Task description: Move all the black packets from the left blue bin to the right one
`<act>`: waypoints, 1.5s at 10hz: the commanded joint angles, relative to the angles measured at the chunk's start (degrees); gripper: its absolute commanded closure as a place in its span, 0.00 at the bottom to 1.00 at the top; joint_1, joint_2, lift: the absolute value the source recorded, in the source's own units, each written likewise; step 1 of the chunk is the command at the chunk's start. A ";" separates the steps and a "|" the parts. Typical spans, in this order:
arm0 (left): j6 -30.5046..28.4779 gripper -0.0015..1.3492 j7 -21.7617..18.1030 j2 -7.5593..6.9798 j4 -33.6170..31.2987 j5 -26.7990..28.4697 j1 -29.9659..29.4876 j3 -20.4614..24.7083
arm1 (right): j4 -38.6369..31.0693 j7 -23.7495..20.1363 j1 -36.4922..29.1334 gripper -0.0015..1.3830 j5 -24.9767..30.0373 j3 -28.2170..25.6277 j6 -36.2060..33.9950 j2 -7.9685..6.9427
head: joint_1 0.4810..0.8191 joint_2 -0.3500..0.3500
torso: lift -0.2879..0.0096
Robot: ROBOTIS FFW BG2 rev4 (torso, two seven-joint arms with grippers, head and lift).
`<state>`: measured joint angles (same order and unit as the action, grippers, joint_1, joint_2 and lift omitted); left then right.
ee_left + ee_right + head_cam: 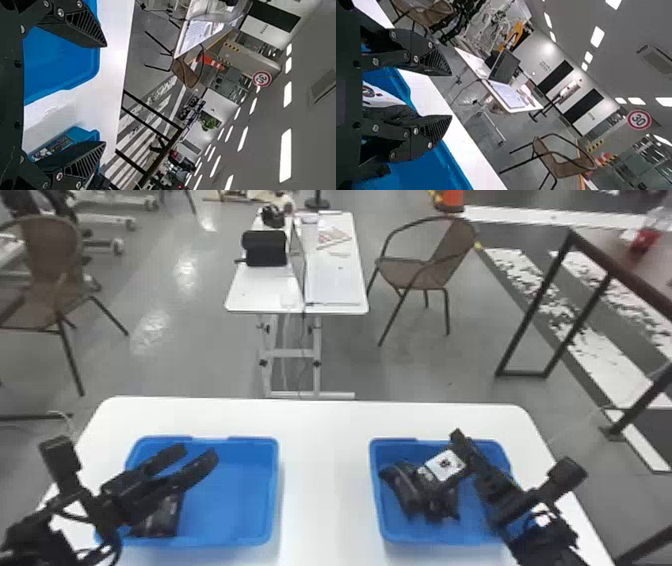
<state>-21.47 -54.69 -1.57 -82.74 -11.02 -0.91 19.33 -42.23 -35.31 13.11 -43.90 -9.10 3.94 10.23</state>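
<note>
Hovering wide open, empty, left gripper (198, 451) partly hides black packet (168, 510) beneath. Right gripper (458, 437) half open, tips empty; heaped packets (404, 489) just beside, outlines indistinct.

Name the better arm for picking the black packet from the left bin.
Left, I'd judge: the left end effector hangs open over the left blue bin, near the black packet, while the right end effector is over the right bin.
</note>
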 commanded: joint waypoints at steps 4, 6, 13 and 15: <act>-12.46 0.13 3.18 0.96 -3.31 16.99 2.14 3.44 | -17.36 0.95 -8.54 0.23 -3.21 -3.74 3.97 -3.55 | 0.63 0.34 | 0.97; -20.02 0.13 5.47 1.72 -5.24 27.10 3.73 3.35 | -23.69 0.86 -12.58 0.24 -3.30 -2.42 1.33 -5.22 | 0.63 0.38 | 0.97; -35.13 0.14 12.76 1.72 -5.33 39.84 7.42 -1.31 | -23.60 -0.55 -15.22 0.24 -4.44 -1.63 -0.51 -6.80 | 0.63 0.58 | 0.97; -35.66 0.14 13.20 1.72 -3.13 40.81 8.21 -2.10 | -23.25 -0.99 -15.22 0.24 -4.44 -1.54 -0.69 -6.89 | 0.63 0.58 | 0.97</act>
<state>-56.87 -41.50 -0.09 -86.45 29.30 7.06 17.58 -65.58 -36.27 -2.13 -48.34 -10.69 3.34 3.37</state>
